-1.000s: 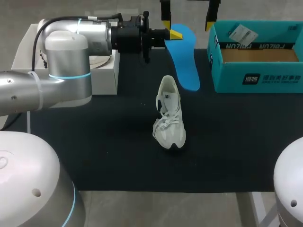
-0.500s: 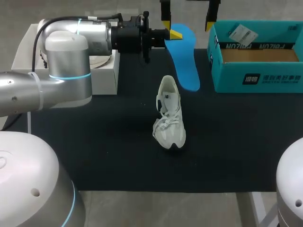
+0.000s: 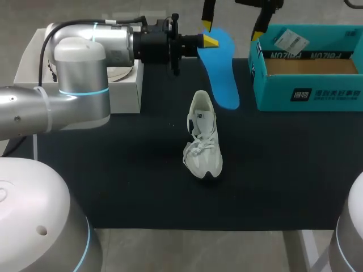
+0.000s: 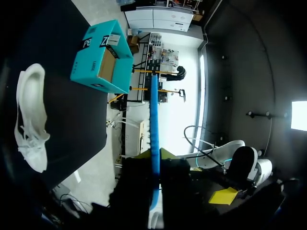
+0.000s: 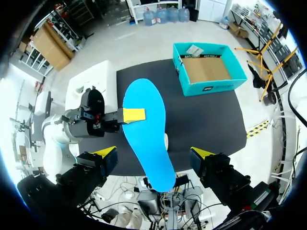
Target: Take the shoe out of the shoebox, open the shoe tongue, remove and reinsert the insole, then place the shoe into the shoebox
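From the head view, my left pincer (image 3: 209, 41) grips the blue insole (image 3: 224, 73) by one end, and the shoe (image 3: 204, 136) lies on the black surface (image 3: 142, 170), apart from the shoebox (image 3: 306, 93). The left wrist view shows the insole edge-on, clamped between my fingers. In the right wrist view my right pincer (image 5: 154, 154) is spread wide, one finger on either side of the insole.

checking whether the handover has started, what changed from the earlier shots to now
The right tool, open above the insole, shifted slightly toward the shoebox and tilted. It has taken hold of nothing. The left tool stays shut on the insole, and the shoe and the shoebox lie as before.
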`<action>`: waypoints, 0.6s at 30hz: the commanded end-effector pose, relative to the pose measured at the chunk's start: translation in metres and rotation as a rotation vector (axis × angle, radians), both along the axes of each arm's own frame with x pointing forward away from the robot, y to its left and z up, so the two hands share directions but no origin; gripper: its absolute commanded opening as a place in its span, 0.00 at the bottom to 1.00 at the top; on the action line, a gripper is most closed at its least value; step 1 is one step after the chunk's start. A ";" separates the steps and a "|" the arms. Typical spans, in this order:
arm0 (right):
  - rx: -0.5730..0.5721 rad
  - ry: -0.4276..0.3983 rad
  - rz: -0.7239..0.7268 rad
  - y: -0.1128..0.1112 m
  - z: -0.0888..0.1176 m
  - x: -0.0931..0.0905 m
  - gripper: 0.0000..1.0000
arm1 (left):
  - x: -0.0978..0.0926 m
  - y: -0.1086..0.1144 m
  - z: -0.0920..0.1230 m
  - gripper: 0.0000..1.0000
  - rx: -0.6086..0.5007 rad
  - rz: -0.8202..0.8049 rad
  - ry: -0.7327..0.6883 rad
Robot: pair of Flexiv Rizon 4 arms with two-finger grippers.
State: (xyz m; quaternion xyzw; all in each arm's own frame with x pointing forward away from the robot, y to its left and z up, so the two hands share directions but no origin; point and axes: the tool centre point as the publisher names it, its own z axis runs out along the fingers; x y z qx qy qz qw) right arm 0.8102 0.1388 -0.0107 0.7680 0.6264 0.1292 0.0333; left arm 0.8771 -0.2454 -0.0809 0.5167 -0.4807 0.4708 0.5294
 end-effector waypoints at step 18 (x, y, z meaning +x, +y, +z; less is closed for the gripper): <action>0.992 -0.256 0.068 -0.071 -0.032 -0.004 1.00 | -0.001 0.000 0.000 0.00 0.002 0.003 0.000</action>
